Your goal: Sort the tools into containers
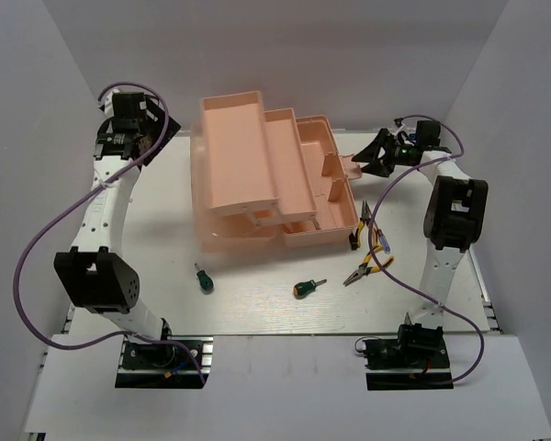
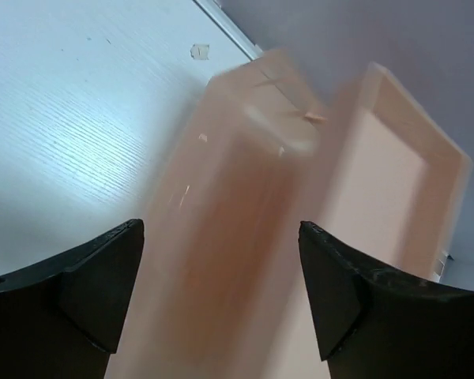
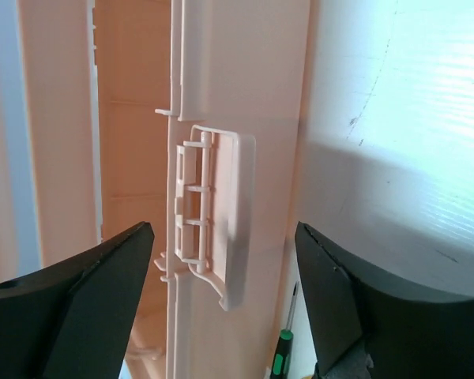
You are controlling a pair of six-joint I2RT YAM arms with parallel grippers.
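Two robot arms reach over a white desk [image 1: 257,312] toward an open salmon-pink toolbox [image 1: 257,156], which sits at the middle of the desk toward its far side, its trays stepped outward.

The left arm rises from its base at the near edge, folds its elbow out to the left, then stretches along the desk's left side to the far corner, its wrist turned in toward the toolbox. The left tool [image 2: 221,237] has its jaws spread wide and holds nothing; the toolbox's blurred pink wall fills the view between its fingers.

The right arm climbs from its base, bends at a high elbow and reaches far and leftward. The right tool [image 3: 223,227] is also spread open and grips nothing, its fingers on either side of the latch [image 3: 213,213] on the toolbox's right end.

Outside the toolbox, on the desk: two stubby green screwdrivers [image 1: 203,278] [image 1: 308,288] lie in front of it, well apart. Two yellow-and-black pliers [image 1: 372,253] lie together near its right corner, with a thin dark screwdriver [image 1: 356,228] just beside that corner.
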